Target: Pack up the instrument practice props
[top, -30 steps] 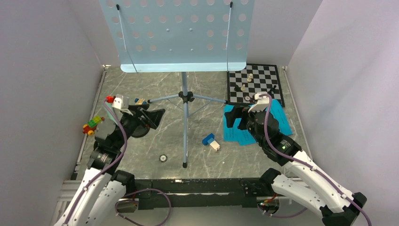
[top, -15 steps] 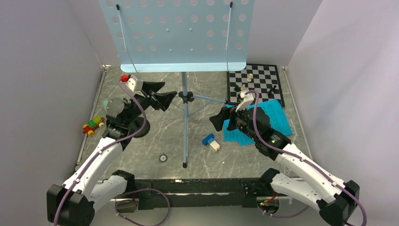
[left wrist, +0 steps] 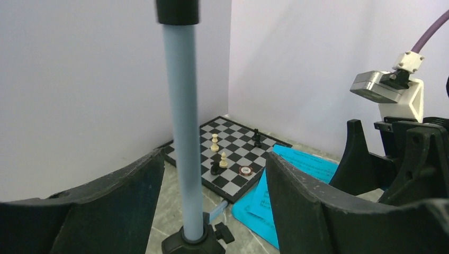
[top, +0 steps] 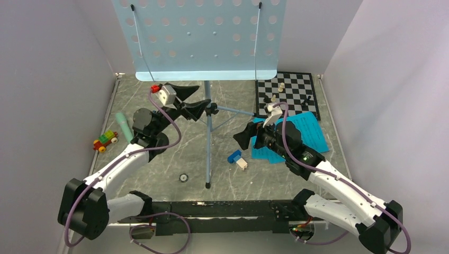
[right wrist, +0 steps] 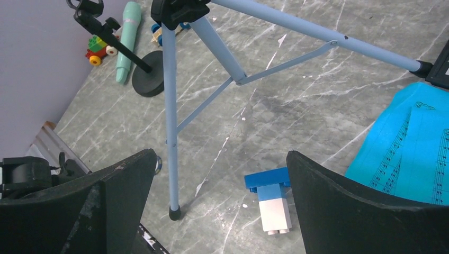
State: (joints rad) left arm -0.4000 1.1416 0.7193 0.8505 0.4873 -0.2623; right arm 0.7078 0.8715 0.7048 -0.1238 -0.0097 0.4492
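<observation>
Music stand pole point(left wrist: 182, 132) now sits between the left gripper's point(top: 203, 95) spread jaws. Right gripper point(top: 244, 136), likewise parted, has edged left

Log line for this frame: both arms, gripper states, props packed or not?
left gripper: open, at music stand pole | right gripper: open, empty, near tripod legs | sheet music, microphone, mic stand: on table, unpacked

Chessboard point(top: 296, 87) flat in my far right corner, on grey marbled table point(top: 174, 159). Few pieces on it: two white pawns point(left wrist: 214, 143) upright, black pieces point(left wrist: 256, 137) nearby, one round token point(left wrist: 244, 170). Blue-white block point(right wrist: 272, 203) mid-table. Multicoloured toy car point(top: 105, 141) by left wall. Small ring point(top: 183, 178) toward near edge.
</observation>
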